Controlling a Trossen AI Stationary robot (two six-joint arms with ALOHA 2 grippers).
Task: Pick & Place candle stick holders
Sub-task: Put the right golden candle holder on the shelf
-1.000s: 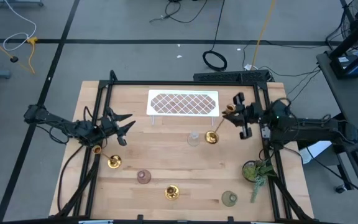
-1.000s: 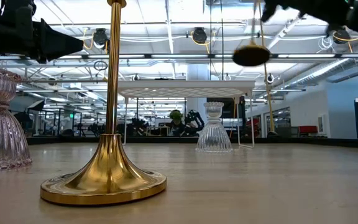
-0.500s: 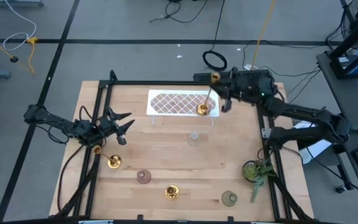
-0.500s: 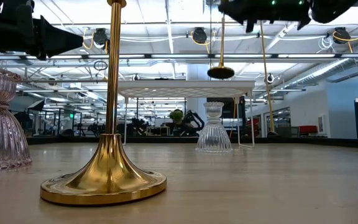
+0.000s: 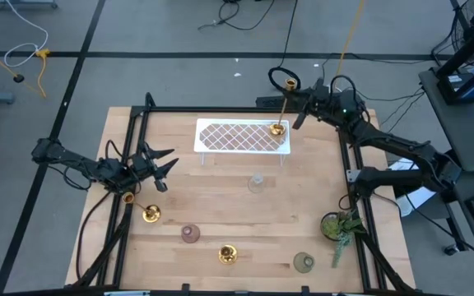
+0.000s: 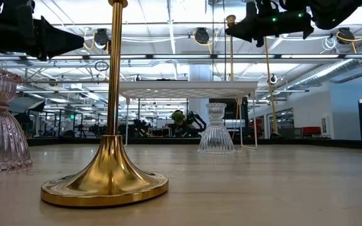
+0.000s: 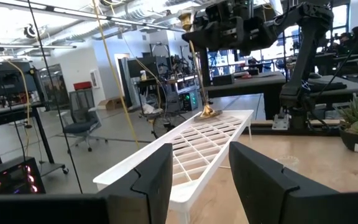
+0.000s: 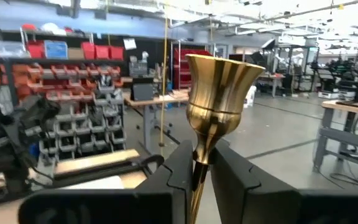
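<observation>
My right gripper (image 5: 298, 100) is shut on a tall gold candlestick (image 5: 283, 107) at the table's far right. Its round base (image 5: 277, 129) is at the right end of the white lattice tray (image 5: 229, 136). In the low view the stem (image 6: 231, 56) stands upright. My left gripper (image 5: 160, 164) is open and empty near the table's left edge. Two more gold candlesticks (image 5: 151, 214) (image 5: 227, 255) stand on their bases on the table. So do a pink cup (image 5: 190, 234), a clear cup (image 5: 257, 182) and a green cup (image 5: 304, 262). My right gripper pinches the candlestick's slim stem (image 8: 197, 177) between its two fingers, just below the flared candle cup (image 8: 215, 81) at the top. The fingers come level from the table's right side and lie across the stem. The candlestick stands upright, its base (image 7: 207, 113) on the tray's top.
A green leafy plant (image 5: 340, 226) stands near the table's right edge. A black frame (image 5: 138, 123) runs along the table's sides. The tray stands on thin legs above the table (image 6: 187, 88). Bare wood lies between the tray and the near row of holders.
My right gripper has carried the gold candlestick from the middle right of the table up and toward the far edge, over the tray. The candlestick has gone from tilted and in the air to upright, with its base at the tray's right end.
</observation>
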